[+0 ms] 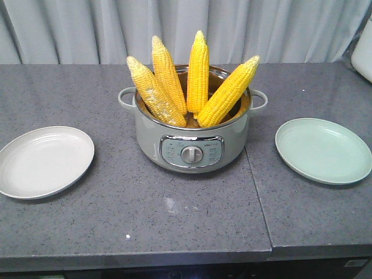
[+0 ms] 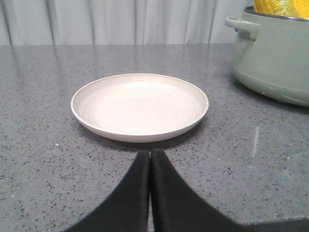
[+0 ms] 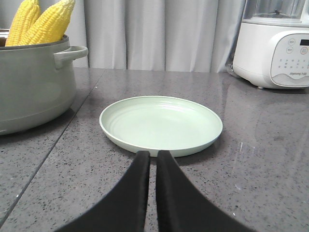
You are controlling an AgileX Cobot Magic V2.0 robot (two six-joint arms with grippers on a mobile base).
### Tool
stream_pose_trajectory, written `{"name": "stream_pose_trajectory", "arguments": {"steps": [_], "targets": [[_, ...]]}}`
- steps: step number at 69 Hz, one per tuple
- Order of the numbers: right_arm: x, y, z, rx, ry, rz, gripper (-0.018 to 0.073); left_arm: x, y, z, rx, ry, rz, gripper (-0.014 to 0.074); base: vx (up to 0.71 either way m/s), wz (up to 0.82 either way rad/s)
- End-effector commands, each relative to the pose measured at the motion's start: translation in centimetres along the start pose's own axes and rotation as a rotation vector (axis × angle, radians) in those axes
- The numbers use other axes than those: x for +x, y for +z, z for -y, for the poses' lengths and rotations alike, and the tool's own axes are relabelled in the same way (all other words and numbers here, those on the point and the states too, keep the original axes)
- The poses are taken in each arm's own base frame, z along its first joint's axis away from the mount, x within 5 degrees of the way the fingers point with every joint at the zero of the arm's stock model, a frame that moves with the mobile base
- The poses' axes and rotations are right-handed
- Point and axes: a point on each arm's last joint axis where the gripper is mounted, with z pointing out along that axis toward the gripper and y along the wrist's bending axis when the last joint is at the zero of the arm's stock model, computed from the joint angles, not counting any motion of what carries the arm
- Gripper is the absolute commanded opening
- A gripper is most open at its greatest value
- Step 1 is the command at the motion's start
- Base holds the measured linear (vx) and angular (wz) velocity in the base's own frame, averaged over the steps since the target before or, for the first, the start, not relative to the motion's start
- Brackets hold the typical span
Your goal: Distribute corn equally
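**A:** Where is the corn (image 1: 192, 81) sitting?

**B:** Four cobs are standing tips up in the grey-green pot (image 1: 145, 136) at the middle of the bench (image 1: 174, 224), fanning outward. The two on the left are leaning left and overlapping each other, and the outermost is looking paler. The third is standing almost upright. The fourth is tilting right, out over the pot's right handle (image 1: 260, 99).

**A:** What is crowding them?

**B:** The pot's wall is hiding their lower ends, and the cobs are bunching together down there. I cannot tell how they are resting inside. A dial (image 1: 191, 154) is facing forward on the pot's front panel.

**A:** And around the pot?

**B:** A white plate (image 1: 43, 161) is lying to the left and a green plate (image 1: 322, 150) to the right, each apart from the pot with bare bench between. A seam (image 1: 258, 197) is running through the bench between the pot and the green plate.

**A:** The hands?

**B:** The left hand (image 2: 149, 159) is pointing at the white plate from its near side, with its fingers pressing together and empty. The right hand (image 3: 153, 157) is facing the green plate the same way. Its fingers are drawn together with only a sliver showing between them, and it is also empty.

**A:** Anything further out?

**B:** A white appliance (image 3: 277, 48) is standing beyond the green plate, to the right. A pale curtain (image 1: 87, 29) is hanging behind everything.
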Motion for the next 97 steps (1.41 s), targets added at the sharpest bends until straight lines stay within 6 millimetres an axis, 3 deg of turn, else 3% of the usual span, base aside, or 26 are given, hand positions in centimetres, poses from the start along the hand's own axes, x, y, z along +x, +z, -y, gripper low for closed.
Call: {"name": "stream_pose_trajectory", "arguments": {"steps": [1, 97], "targets": [[-0.55, -0.09, 0.01, 0.004, -0.007, 0.08, -0.0008, -0.79, -0.15, 0.07, 0.009, -0.009, 0.092, -0.0008, 0.04, 0.0], [-0.55, -0.09, 0.01, 0.004, -0.007, 0.08, -0.0008, -0.79, -0.15, 0.07, 0.009, -0.009, 0.092, -0.0008, 0.01, 0.0]]}}
